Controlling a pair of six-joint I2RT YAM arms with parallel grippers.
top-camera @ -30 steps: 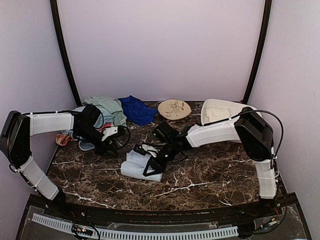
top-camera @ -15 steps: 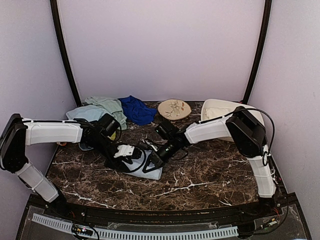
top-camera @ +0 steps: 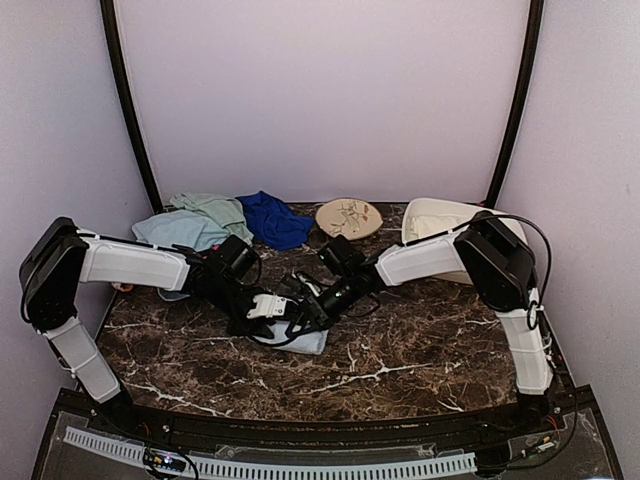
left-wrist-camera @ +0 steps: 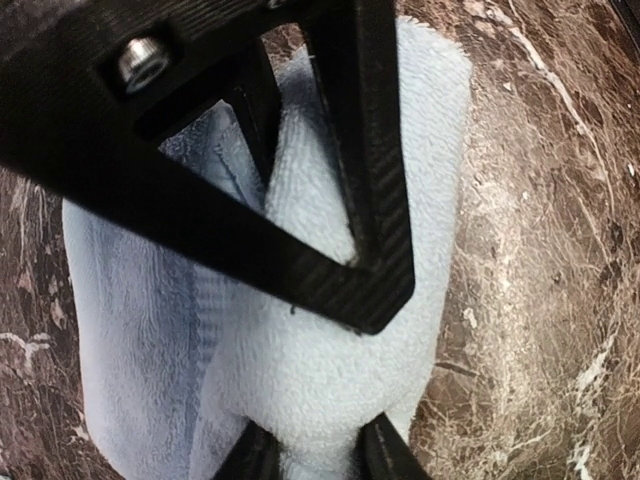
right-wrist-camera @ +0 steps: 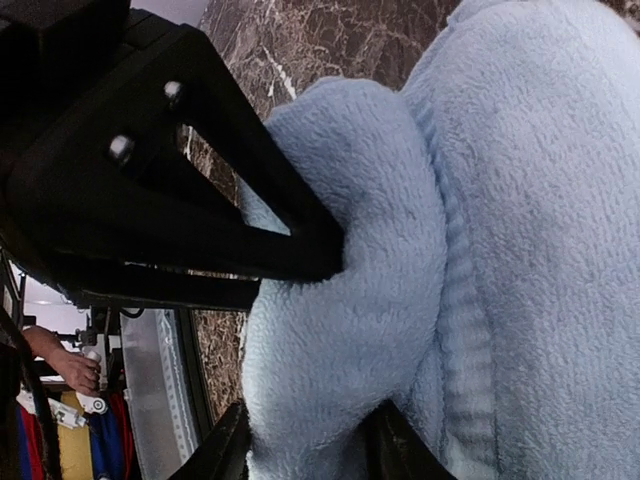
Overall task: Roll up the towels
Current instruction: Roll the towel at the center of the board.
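A light blue towel (top-camera: 303,340) lies partly rolled on the marble table, left of centre. My left gripper (top-camera: 268,316) comes from the left and my right gripper (top-camera: 306,310) from the right; they meet over the towel. In the left wrist view my gripper (left-wrist-camera: 318,455) pinches a thick fold of the towel (left-wrist-camera: 330,380), with the other gripper's black finger (left-wrist-camera: 370,200) pressed into the same fold. In the right wrist view my gripper (right-wrist-camera: 308,450) is opening around a fold of the towel (right-wrist-camera: 520,250) beside the left gripper's finger (right-wrist-camera: 150,200).
A pile of towels sits at the back left: pale green (top-camera: 215,212), light blue (top-camera: 168,230) and royal blue (top-camera: 272,219). The round patterned plate (top-camera: 348,217) is at the back centre. The white tub (top-camera: 455,212) at the back right holds a cream towel (top-camera: 432,229).
My left arm has moved a little right and down to the towel at centre. My right gripper has shifted slightly toward the back. Both are now at the same towel.
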